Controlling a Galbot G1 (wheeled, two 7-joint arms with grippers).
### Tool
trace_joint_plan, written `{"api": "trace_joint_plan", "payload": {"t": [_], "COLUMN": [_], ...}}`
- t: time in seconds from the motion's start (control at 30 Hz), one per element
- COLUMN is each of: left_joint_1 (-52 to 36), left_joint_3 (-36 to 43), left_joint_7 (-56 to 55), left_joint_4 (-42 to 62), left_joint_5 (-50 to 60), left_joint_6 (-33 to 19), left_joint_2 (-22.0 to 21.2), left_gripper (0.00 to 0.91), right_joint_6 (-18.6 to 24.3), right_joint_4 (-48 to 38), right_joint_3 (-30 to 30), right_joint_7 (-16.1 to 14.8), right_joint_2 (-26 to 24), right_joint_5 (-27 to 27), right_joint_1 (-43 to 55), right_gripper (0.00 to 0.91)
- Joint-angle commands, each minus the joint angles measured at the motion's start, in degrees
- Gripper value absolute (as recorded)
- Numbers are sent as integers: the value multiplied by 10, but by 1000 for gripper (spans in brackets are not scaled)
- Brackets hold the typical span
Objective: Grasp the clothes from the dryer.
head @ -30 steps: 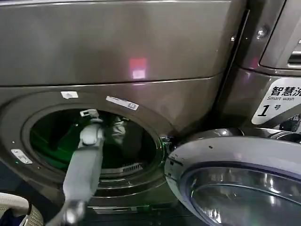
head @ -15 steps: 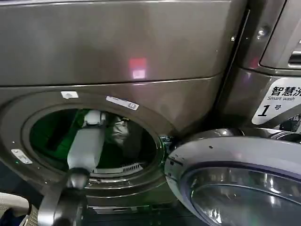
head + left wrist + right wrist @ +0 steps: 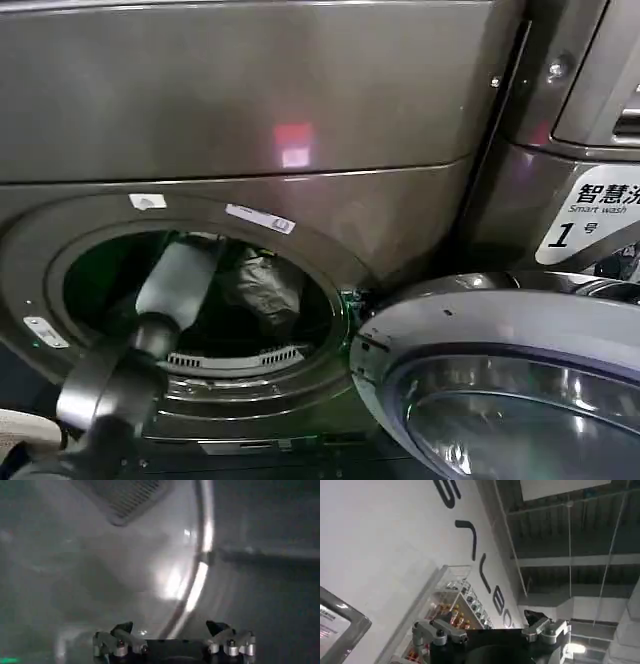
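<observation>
Left end effector [image 3: 173,637] deep inside dryer [image 3: 250,120] drum, fingers spread, empty. Clothes [image 3: 262,285] bunched at drum rear, just beside arm. Risk: closing on bare drum wall, missing fabric. Right end effector [image 3: 492,632] parked, spread, aimed away.

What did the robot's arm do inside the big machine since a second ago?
The left arm pushed deeper into the dryer drum, toward the pale grey clothes. The left gripper is open and holds nothing. The door stayed open.
</observation>
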Motion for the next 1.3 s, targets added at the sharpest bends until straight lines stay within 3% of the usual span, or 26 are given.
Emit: {"api": "trace_joint_plan", "payload": {"t": [0.03,0.2,0.4,0.77,0.8,0.83,0.87,0.9,0.93,0.97,1.13,1.3], "left_joint_1": [-42,-59,-62,-50,-49,-48,-48,-49,-50,-51,-50,-48], "left_joint_3": [94,132,180,203,203,204,204,204,204,204,202,173], "left_joint_7": [73,90,109,113,113,112,112,112,111,112,117,109], "left_joint_4": [36,45,45,59,61,62,62,64,65,65,65,60], "left_joint_5": [167,198,205,207,209,208,207,207,206,207,202,157], "left_joint_6": [-14,-17,-54,-48,-48,-48,-47,-47,-47,-48,-52,-57], "left_joint_2": [1,-8,-13,-30,-30,-30,-30,-30,-30,-30,-27,-27], "left_gripper": [907,907,907,907,876,739,683,387,216,137,0,0], "right_joint_6": [0,3,4,7,7,8,8,8,8,8,9,10], "right_joint_4": [0,-4,-6,-8,-8,-9,-9,-10,-10,-9,-11,-9], "right_joint_3": [-5,-8,-15,-24,-24,-24,-23,-23,-24,-24,-24,-23], "right_joint_7": [-1,-3,-4,-6,-6,-6,-6,-6,-6,-6,-6,-6], "right_joint_2": [-1,-1,2,5,5,5,5,5,5,6,5,7], "right_joint_5": [-1,-10,-14,-22,-22,-22,-22,-22,-22,-22,-22,-22], "right_joint_1": [4,7,15,24,24,24,24,24,24,25,24,24], "right_gripper": [907,907,907,907,907,907,907,907,907,907,907,907]}}
